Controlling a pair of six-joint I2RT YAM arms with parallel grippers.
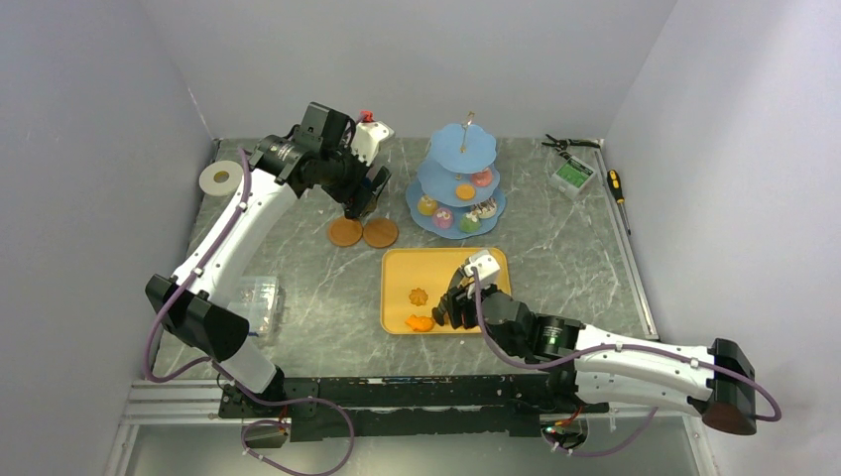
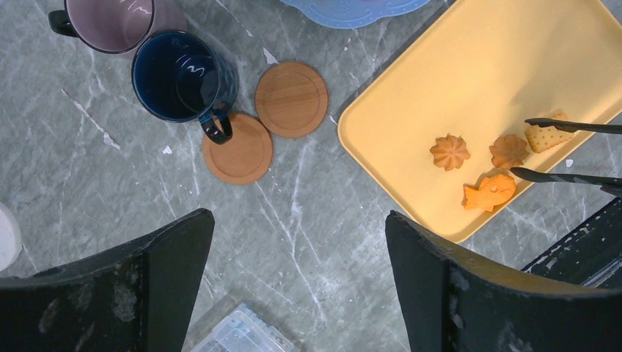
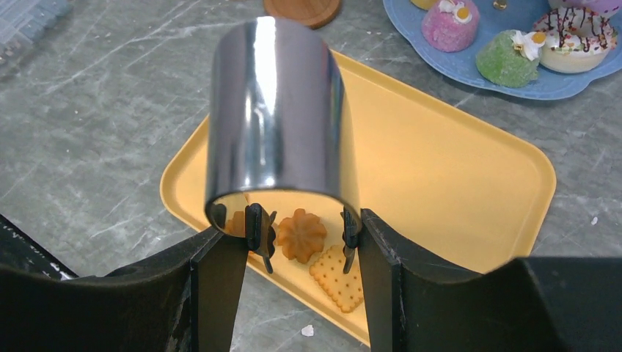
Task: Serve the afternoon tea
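Note:
My right gripper (image 1: pixel 453 305) (image 3: pixel 297 227) is shut on the black tongs (image 3: pixel 275 110), low over the yellow tray (image 1: pixel 491 263). The tong tips straddle a flower-shaped orange biscuit (image 3: pixel 301 235); a square biscuit (image 3: pixel 337 275) lies beside it. My left gripper (image 1: pixel 359 203) (image 2: pixel 297 220) is open and empty above the table, near two brown coasters (image 2: pixel 292 99). The dark-blue mug (image 2: pixel 183 73) stands by them, its handle over one coaster (image 2: pixel 238 150). The mauve mug (image 2: pixel 110 22) is behind it. The light-blue stand (image 1: pixel 458 149) holds cupcakes and doughnuts (image 3: pixel 510 59) on its lower tiers.
A white tape roll (image 1: pixel 221 178) lies at the back left. A clear plastic box (image 1: pixel 256 297) sits at the front left. Pliers (image 1: pixel 570 144), a small green-and-white box (image 1: pixel 573 176) and a screwdriver (image 1: pixel 617 185) lie at the back right. Walls enclose three sides.

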